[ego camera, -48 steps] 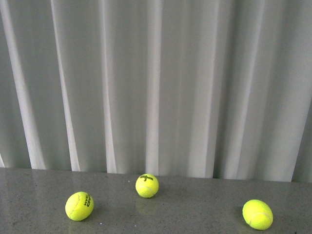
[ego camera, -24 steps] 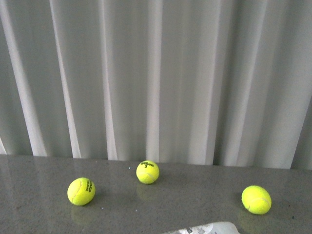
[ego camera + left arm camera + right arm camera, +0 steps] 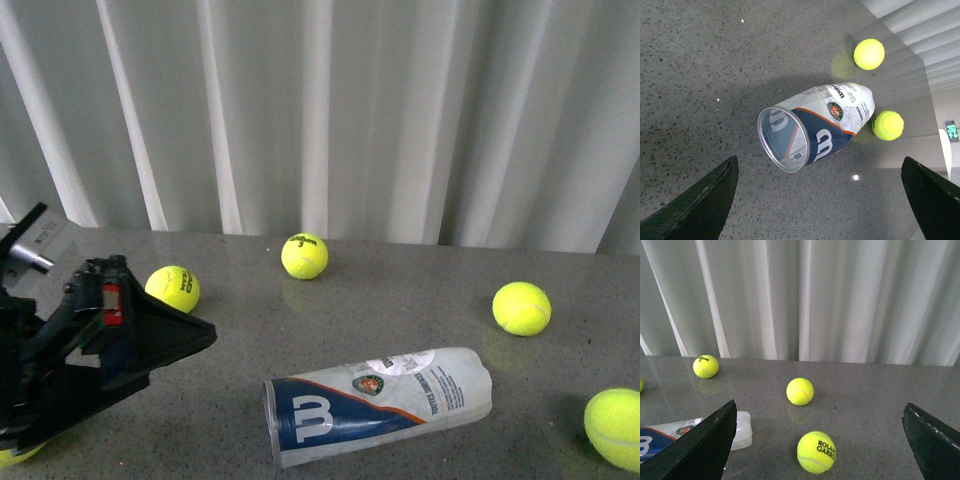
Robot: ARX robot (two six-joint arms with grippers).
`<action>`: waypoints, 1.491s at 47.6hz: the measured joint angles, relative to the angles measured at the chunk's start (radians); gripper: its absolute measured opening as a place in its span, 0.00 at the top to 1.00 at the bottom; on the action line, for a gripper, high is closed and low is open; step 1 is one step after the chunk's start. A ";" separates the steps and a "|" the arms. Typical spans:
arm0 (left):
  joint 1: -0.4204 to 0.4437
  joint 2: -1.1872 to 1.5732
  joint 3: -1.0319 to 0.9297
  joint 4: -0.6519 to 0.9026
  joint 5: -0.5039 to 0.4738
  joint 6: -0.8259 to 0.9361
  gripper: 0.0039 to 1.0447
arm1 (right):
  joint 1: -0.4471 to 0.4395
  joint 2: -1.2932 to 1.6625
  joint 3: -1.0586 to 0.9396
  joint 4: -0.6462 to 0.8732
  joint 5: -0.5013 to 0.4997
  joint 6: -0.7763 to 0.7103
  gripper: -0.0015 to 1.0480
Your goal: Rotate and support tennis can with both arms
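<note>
A grey speckled surface (image 3: 400,300) is backed by pale pleated curtains (image 3: 400,120). The tennis can (image 3: 380,405) is seen lying on its side on the surface, blue-and-white W label showing. Its rimmed end is turned toward the left jaws and its other end is pointed away from them. The left arm (image 3: 90,340) is seen low over the surface. Its jaws are spread wide, fingers (image 3: 700,205) well apart, w/ nothing held. The can lies ahead of them, approx. centred btwn the fingers but clear of both. One tennis ball (image 3: 888,125) is seen near the can's far end, and a second ball (image 3: 869,54) further beyond. The right jaws are also opened wide, fingers (image 3: 935,445) far apart, nothing gripped. Ahead of them, btwn the fingers, a nearer ball (image 3: 816,452) and a farther ball (image 3: 800,391) are seen. The can's far end is partly hidden behind one right fingertip.
</note>
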 joint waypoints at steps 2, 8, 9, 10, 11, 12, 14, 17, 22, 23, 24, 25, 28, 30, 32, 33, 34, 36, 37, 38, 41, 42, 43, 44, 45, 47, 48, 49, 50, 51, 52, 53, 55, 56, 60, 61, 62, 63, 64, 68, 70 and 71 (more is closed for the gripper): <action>-0.013 0.040 0.018 0.007 0.000 -0.006 0.06 | 0.000 0.000 0.000 0.000 0.000 0.000 0.07; -0.029 0.103 0.038 0.023 0.001 -0.032 0.06 | 0.000 0.000 0.000 0.000 0.000 0.000 0.07; -0.033 0.118 0.042 0.028 0.002 -0.041 0.06 | 0.000 0.000 0.000 0.000 0.000 0.000 0.07; -0.034 0.123 0.044 0.029 0.004 -0.044 0.06 | 0.000 0.000 0.000 0.000 0.000 0.000 0.07; -0.037 0.132 0.046 0.033 0.006 -0.050 0.06 | 0.000 0.000 0.000 0.000 0.000 0.000 0.07; -0.040 0.140 0.049 0.037 0.007 -0.051 0.06 | 0.000 0.000 0.000 0.000 0.000 0.000 0.07; -0.048 0.156 0.055 0.045 0.008 -0.061 0.06 | 0.000 0.000 0.000 0.000 0.000 0.000 0.07; -0.061 0.175 0.066 0.055 0.007 -0.069 0.06 | 0.000 0.000 0.000 0.000 0.000 0.000 0.07; -0.089 0.216 0.096 0.068 0.005 -0.086 0.06 | 0.000 0.000 0.000 0.000 0.000 0.000 0.07; -0.095 0.221 0.100 0.068 0.003 -0.090 0.06 | 0.000 0.000 0.000 0.000 0.000 0.000 0.07; -0.103 0.235 0.110 0.070 -0.001 -0.097 0.06 | 0.000 0.000 0.000 0.000 0.000 0.000 0.07; -0.109 0.240 0.114 0.072 0.000 -0.101 0.06 | 0.000 0.000 0.000 0.000 0.000 0.000 0.07; -0.130 0.268 0.132 0.082 -0.001 -0.114 0.06 | 0.000 0.000 0.000 0.000 0.000 0.000 0.07; -0.139 0.280 0.140 0.086 -0.005 -0.120 0.06 | 0.000 0.000 0.000 0.000 0.000 0.000 0.07; -0.150 0.293 0.151 0.087 -0.013 -0.126 0.06 | 0.000 0.000 0.000 0.000 0.000 0.000 0.07; -0.155 0.300 0.157 0.088 -0.013 -0.129 0.06 | 0.000 0.000 0.000 0.000 0.000 0.000 0.07; -0.157 0.304 0.160 0.090 -0.013 -0.131 0.06 | 0.000 0.000 0.000 0.000 0.000 0.000 0.07; -0.166 0.317 0.172 0.100 -0.013 -0.146 0.06 | 0.000 0.000 0.000 0.000 0.000 0.000 0.07; -0.169 0.323 0.178 0.103 -0.015 -0.155 0.06 | 0.000 0.000 0.000 0.000 0.000 0.000 0.07; -0.172 0.327 0.181 0.105 -0.016 -0.158 0.06 | 0.000 0.000 0.000 0.000 0.000 0.000 0.07; -0.184 0.344 0.200 0.112 -0.018 -0.176 0.06 | 0.000 0.000 0.000 0.000 0.000 0.000 0.07; -0.186 0.346 0.203 0.113 -0.018 -0.178 0.06 | 0.000 0.000 0.000 0.000 0.000 0.000 0.07; -0.190 0.351 0.209 0.113 -0.020 -0.182 0.06 | 0.000 0.000 0.000 0.000 0.000 0.000 0.07; -0.195 0.357 0.215 0.113 -0.020 -0.184 0.06 | 0.000 0.000 0.000 0.000 0.000 0.000 0.07; -0.197 0.360 0.218 0.113 -0.020 -0.187 0.06 | 0.000 0.000 0.000 0.000 0.000 0.000 0.07; -0.205 0.371 0.228 0.113 -0.021 -0.194 0.06 | 0.000 0.000 0.000 0.000 0.000 0.000 0.07; -0.207 0.374 0.230 0.113 -0.021 -0.195 0.06 | 0.000 0.000 0.000 0.000 0.000 0.000 0.07; -0.210 0.380 0.235 0.113 -0.022 -0.202 0.06 | 0.000 0.000 0.000 0.000 0.000 0.000 0.07; -0.214 0.386 0.239 0.113 -0.026 -0.206 0.06 | 0.000 0.000 0.000 0.000 0.000 0.000 0.07; -0.216 0.389 0.241 0.113 -0.029 -0.207 0.06 | 0.000 0.000 0.000 0.000 0.000 0.000 0.07; -0.219 0.396 0.244 0.113 -0.030 -0.212 0.06 | 0.000 0.000 0.000 0.000 0.000 0.000 0.07; -0.222 0.402 0.247 0.114 -0.031 -0.216 0.06 | 0.000 0.000 0.000 0.000 0.000 0.000 0.07; -0.225 0.413 0.251 0.116 -0.032 -0.226 0.06 | 0.000 0.000 0.000 0.000 0.000 0.000 0.07; -0.228 0.418 0.253 0.117 -0.035 -0.230 0.07 | 0.000 0.000 0.000 0.000 0.000 0.000 0.07; -0.235 0.436 0.260 0.121 -0.036 -0.251 0.17 | 0.000 0.000 0.000 0.000 0.000 0.000 0.07; -0.237 0.442 0.261 0.126 -0.036 -0.258 0.20 | 0.000 0.000 0.000 0.000 0.000 0.000 0.07; -0.238 0.446 0.263 0.129 -0.036 -0.262 0.23 | 0.000 0.000 0.000 0.000 0.000 0.000 0.07; -0.239 0.448 0.264 0.130 -0.037 -0.266 0.25 | 0.000 0.000 0.000 0.000 0.000 0.000 0.07; -0.241 0.452 0.266 0.134 -0.037 -0.275 0.28 | 0.000 0.000 0.000 0.000 0.000 0.000 0.07; -0.244 0.462 0.268 0.153 -0.038 -0.305 0.40 | 0.000 0.000 0.000 0.000 0.000 0.000 0.07; -0.245 0.464 0.268 0.163 -0.037 -0.317 0.45 | 0.000 0.000 0.000 0.000 0.000 0.000 0.07; -0.245 0.466 0.268 0.171 -0.036 -0.329 0.49 | 0.000 0.000 0.000 0.000 0.000 0.000 0.07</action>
